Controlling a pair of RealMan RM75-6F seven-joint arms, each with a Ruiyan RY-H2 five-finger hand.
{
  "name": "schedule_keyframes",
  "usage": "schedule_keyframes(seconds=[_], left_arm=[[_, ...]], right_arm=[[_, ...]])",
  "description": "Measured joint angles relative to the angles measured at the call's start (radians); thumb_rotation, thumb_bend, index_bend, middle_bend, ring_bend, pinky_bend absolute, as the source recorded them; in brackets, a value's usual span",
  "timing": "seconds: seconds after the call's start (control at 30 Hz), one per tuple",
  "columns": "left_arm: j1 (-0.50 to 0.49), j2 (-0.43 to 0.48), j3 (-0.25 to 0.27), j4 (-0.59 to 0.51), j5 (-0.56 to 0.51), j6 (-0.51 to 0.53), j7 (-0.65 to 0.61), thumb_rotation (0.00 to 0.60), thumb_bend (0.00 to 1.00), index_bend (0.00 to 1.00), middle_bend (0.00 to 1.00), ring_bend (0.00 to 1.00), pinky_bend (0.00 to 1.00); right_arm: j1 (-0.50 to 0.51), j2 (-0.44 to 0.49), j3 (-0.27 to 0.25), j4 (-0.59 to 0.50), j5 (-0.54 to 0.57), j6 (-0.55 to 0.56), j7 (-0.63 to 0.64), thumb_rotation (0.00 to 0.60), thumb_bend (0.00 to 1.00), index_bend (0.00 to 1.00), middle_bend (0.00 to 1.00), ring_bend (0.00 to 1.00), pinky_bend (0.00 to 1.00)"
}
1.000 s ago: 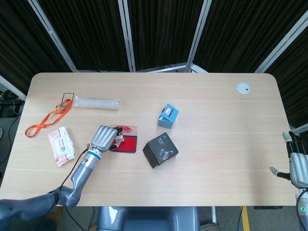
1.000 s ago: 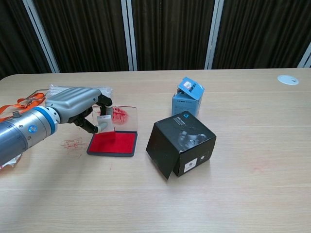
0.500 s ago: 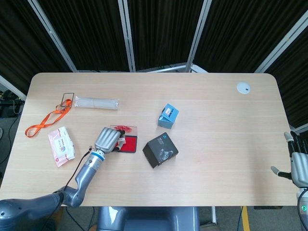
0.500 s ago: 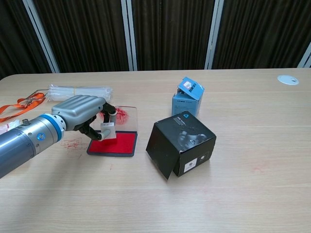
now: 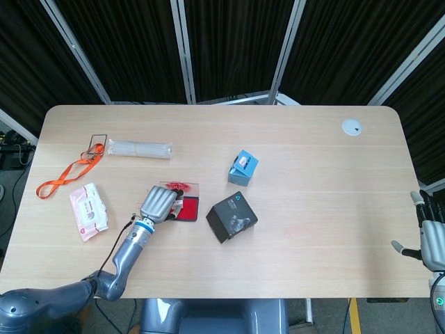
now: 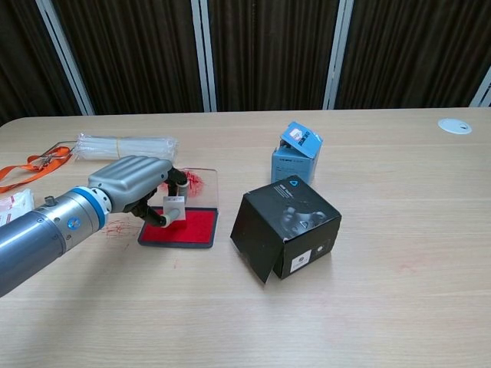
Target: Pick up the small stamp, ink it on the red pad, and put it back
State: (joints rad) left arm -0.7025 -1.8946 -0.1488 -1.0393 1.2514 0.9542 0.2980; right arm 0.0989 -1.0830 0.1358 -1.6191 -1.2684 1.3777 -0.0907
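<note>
My left hand point(image 6: 138, 184) point(image 5: 158, 202) hovers over the left part of the red ink pad point(image 6: 188, 228) point(image 5: 188, 210), fingers curled around the small pale stamp point(image 6: 173, 208). The stamp's base sits low on or just above the red surface; contact cannot be told. The pad's clear lid point(image 6: 201, 182) stands open behind it, smeared with red. In the head view the stamp is partly hidden by the hand. My right hand point(image 5: 431, 236) shows at the far right edge of the head view, off the table, fingers spread and holding nothing.
A black box point(image 6: 285, 227) stands right of the pad, with a small blue box point(image 6: 296, 152) behind it. A clear plastic roll point(image 6: 123, 146), an orange lanyard point(image 5: 66, 174) and a wipes pack point(image 5: 88, 211) lie to the left. Red smudges point(image 6: 116, 227) mark the wood beside the pad.
My left hand has carried the stamp rightward and down, from above the pad's left edge to low over the red surface. The right hand stays put.
</note>
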Motion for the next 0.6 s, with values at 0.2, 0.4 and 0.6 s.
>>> schedule_keyframes(seconds=[0.2,0.4,0.6], left_arm=[[0.006,0.018,-0.006,-0.03,0.004,0.021,0.002,0.6,0.42,0.52,0.54,0.89,0.95],[0.015,0.065,-0.017,-0.097,0.01,0.049,-0.004,0.6,0.42,0.52,0.54,0.89,0.95],[0.029,0.132,-0.026,-0.167,0.014,0.072,-0.013,0.6,0.42,0.52,0.54,0.89,0.95]], right_arm=[[-0.002,0.004,-0.001,-0.005,-0.005,0.004,0.005,0.6,0.0,0.0,0.0,0.0,0.0],[-0.003,0.006,-0.002,-0.01,-0.009,0.008,0.005,0.6,0.0,0.0,0.0,0.0,0.0],[-0.004,0.006,-0.004,-0.012,-0.014,0.011,0.002,0.6,0.0,0.0,0.0,0.0,0.0]])
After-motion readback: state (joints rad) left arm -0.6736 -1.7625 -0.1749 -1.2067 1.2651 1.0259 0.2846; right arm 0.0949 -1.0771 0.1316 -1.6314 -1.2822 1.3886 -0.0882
